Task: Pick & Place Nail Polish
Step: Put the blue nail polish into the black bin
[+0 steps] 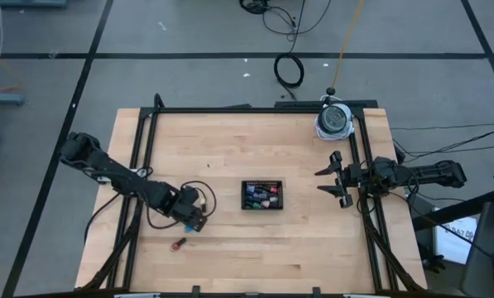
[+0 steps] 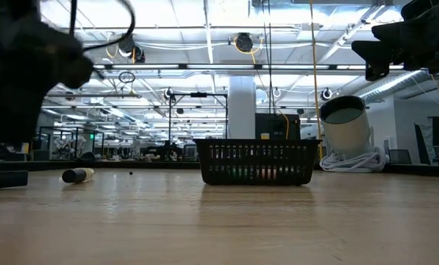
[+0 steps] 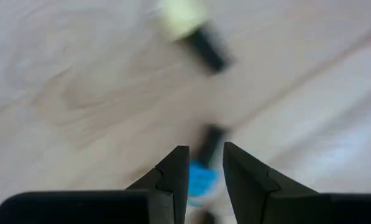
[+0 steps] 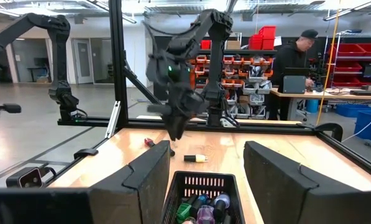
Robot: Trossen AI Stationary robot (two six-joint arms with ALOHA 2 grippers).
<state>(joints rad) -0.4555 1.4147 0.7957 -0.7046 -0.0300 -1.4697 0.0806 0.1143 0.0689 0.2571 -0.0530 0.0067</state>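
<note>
Nail polish bottles are spread over the wooden table. A blue one (image 3: 202, 179) with a dark cap sits between the fingers of my left gripper (image 3: 205, 149), which points steeply down at the table's left (image 1: 195, 222). A yellow bottle (image 3: 184, 15) with a black cap lies on its side on the wood nearby (image 2: 78, 175). A red bottle (image 1: 178, 244) lies on its side closer to the near edge. Several more bottles lie in the black mesh tray (image 1: 243, 195) at the table's middle. My right gripper (image 1: 333, 180) waits open at the right edge, holding nothing. My left gripper pinches the blue bottle's body (image 3: 197, 184) between its two fingers, coming from above and pointing steeply down. The bottle lies along the fingers, and its dark cap (image 3: 211, 140) sticks out past the fingertips toward the table. Whether the cap touches the wood does not show.
A white cylinder (image 1: 334, 122) stands at the far right corner. Black frame rails (image 1: 255, 109) run along the table's edges. A person (image 4: 294, 62) stands at a bench beyond the table. Bare wood lies between the tray and the near edge.
</note>
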